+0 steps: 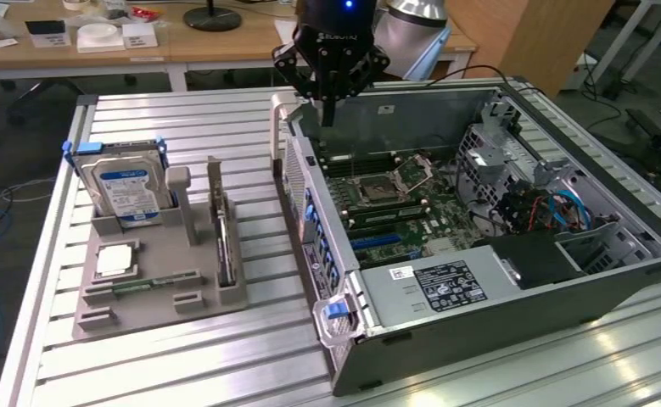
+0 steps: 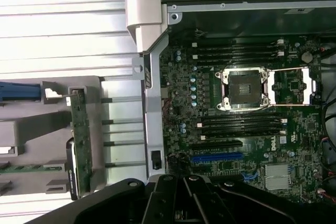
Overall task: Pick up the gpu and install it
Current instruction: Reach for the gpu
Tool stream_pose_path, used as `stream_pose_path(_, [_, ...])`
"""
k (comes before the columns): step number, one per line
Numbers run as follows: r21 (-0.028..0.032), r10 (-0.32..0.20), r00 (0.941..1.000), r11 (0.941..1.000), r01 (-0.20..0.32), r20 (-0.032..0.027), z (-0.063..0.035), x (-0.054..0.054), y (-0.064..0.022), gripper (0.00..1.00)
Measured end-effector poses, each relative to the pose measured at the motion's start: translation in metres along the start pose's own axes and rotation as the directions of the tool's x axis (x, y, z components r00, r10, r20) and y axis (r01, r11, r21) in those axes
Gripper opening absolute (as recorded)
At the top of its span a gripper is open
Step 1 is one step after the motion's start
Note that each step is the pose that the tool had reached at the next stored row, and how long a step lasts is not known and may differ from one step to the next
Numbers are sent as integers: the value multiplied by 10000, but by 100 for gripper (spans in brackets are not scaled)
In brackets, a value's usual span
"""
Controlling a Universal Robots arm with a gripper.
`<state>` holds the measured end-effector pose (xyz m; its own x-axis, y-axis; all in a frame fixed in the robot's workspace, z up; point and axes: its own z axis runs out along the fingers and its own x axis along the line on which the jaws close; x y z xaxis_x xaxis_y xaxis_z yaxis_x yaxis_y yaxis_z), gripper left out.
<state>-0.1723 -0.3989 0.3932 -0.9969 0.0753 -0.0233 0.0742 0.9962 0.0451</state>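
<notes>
gpu (image 1: 224,242): you'll find it on edge in the grey holder (image 1: 154,254) beside the computer case (image 1: 534,314), long axis parallel to the case's side wall, cooler facing away from the case.
end effector (image 1: 327,117): clenched, holding nothing, above the case's far corner.
worktop (image 1: 194,373): ribbed aluminium, with desks behind the case.

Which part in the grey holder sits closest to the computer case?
The gpu, the thin green card standing on edge beside the computer case; the hard drive with its blue-white label stands farther off.
</notes>
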Motion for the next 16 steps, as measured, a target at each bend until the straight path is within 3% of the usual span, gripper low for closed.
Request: stream_pose_path(16, [1, 0, 10000, 10000, 0, 0, -4, 191, -14, 11])
